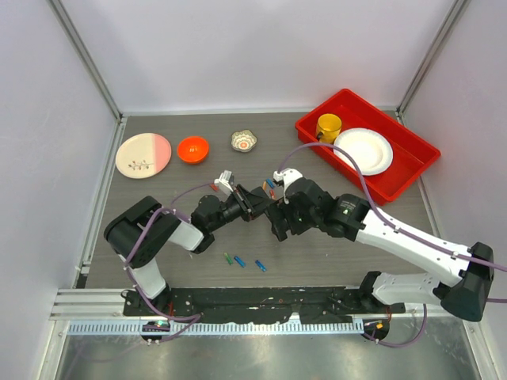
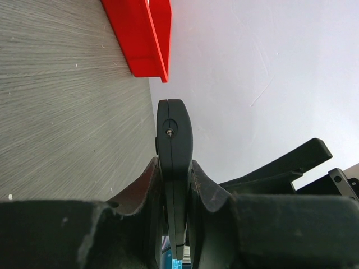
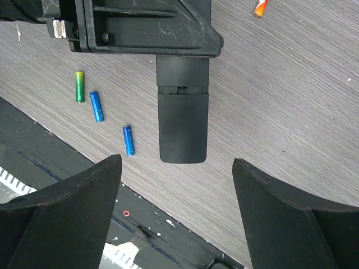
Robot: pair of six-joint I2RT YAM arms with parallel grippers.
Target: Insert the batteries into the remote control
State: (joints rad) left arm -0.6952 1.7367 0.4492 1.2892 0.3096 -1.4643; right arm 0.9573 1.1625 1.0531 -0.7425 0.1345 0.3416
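Observation:
My left gripper (image 1: 255, 204) is shut on the black remote control (image 3: 182, 112) and holds it above the table; in the left wrist view the remote (image 2: 174, 134) stands edge-on between the fingers (image 2: 147, 185). My right gripper (image 3: 176, 185) is open and empty, its jaws spread wide just past the remote's free end; in the top view it (image 1: 279, 224) sits right against the left gripper. A green battery (image 3: 79, 87) and two blue batteries (image 3: 96, 106) (image 3: 128, 140) lie on the table near the front edge (image 1: 240, 262). An orange battery (image 3: 259, 8) lies farther back.
A red tray (image 1: 405, 138) at the back right holds a yellow cup (image 1: 329, 127) and a white plate (image 1: 364, 150). A pink and white plate (image 1: 143, 153), an orange bowl (image 1: 192, 149) and a small patterned cup (image 1: 244, 142) stand along the back.

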